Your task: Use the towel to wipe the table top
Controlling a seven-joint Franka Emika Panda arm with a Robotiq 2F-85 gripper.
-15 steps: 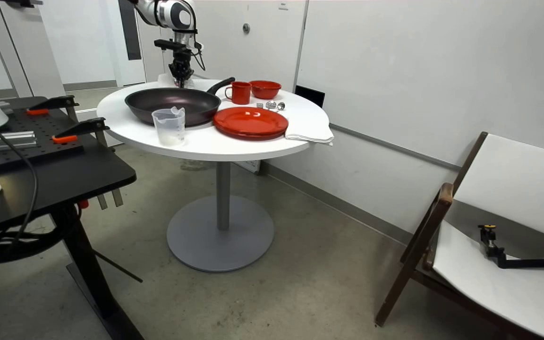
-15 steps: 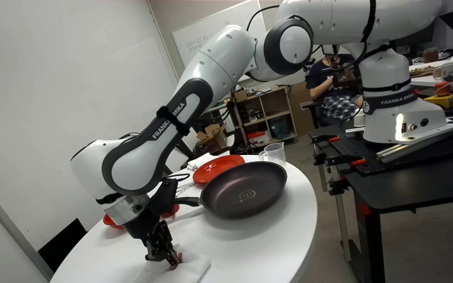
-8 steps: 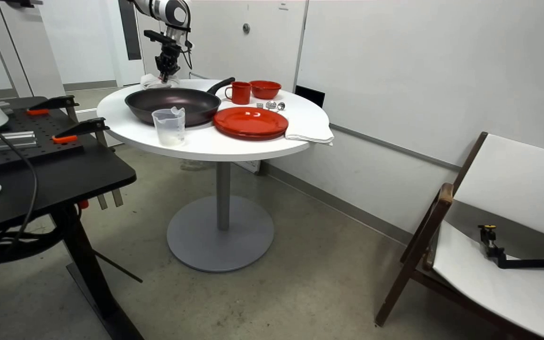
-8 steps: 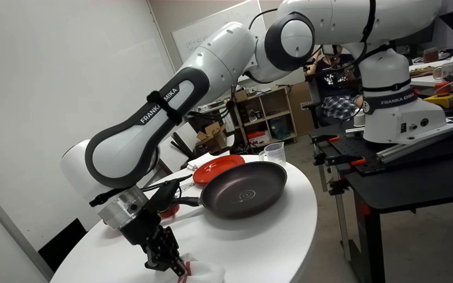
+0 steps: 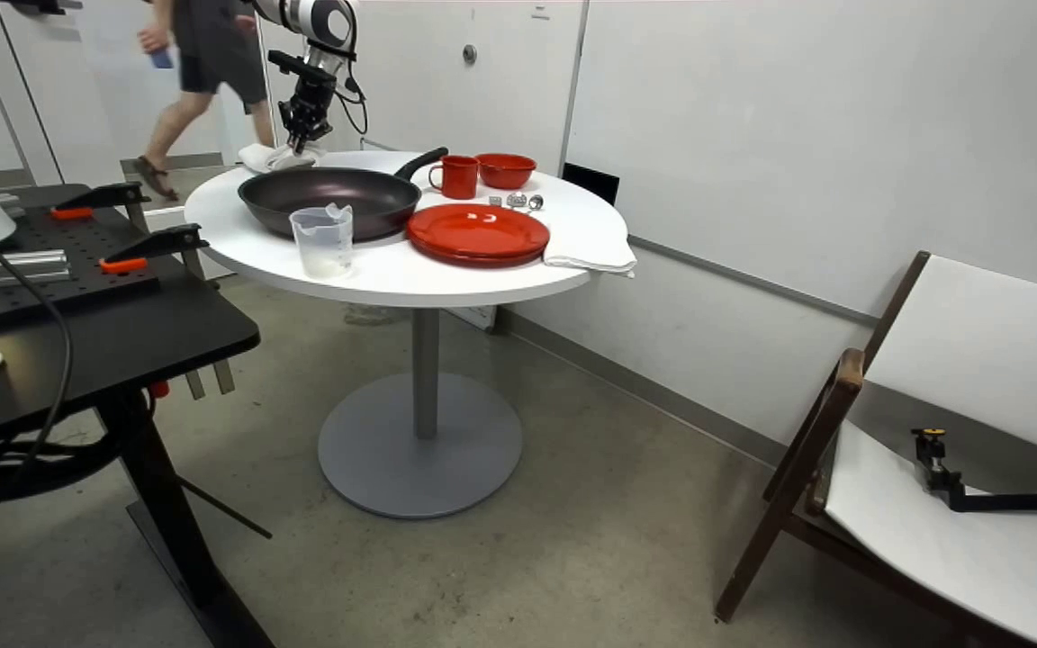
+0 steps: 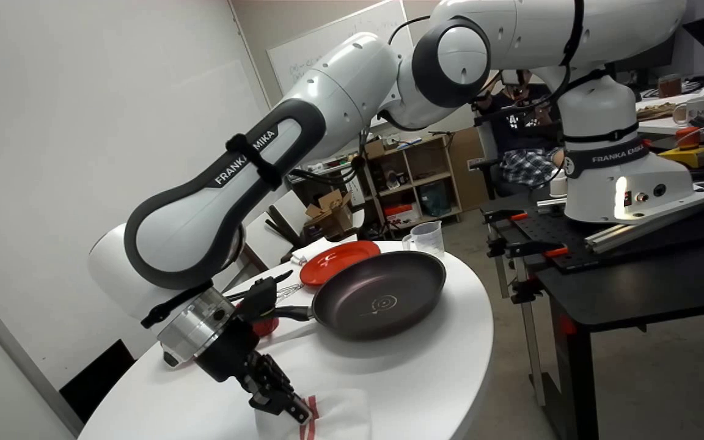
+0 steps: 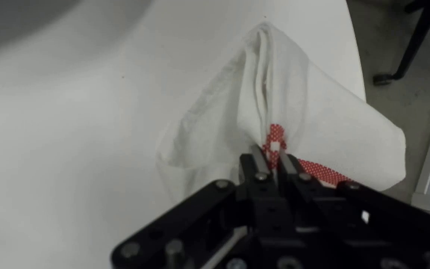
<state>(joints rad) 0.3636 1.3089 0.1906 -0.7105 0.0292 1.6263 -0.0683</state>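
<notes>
pinching red-striped towel (image 7: pixel 304 116) | jaws clamped on its fold | white table top (image 6: pixel 425 366) beneath | pan (image 6: pixel 382 293) nearby

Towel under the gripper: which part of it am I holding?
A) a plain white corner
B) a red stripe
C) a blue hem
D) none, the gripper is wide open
B: the wrist view shows the towel pinched at a red stripe in the gripper.
</notes>
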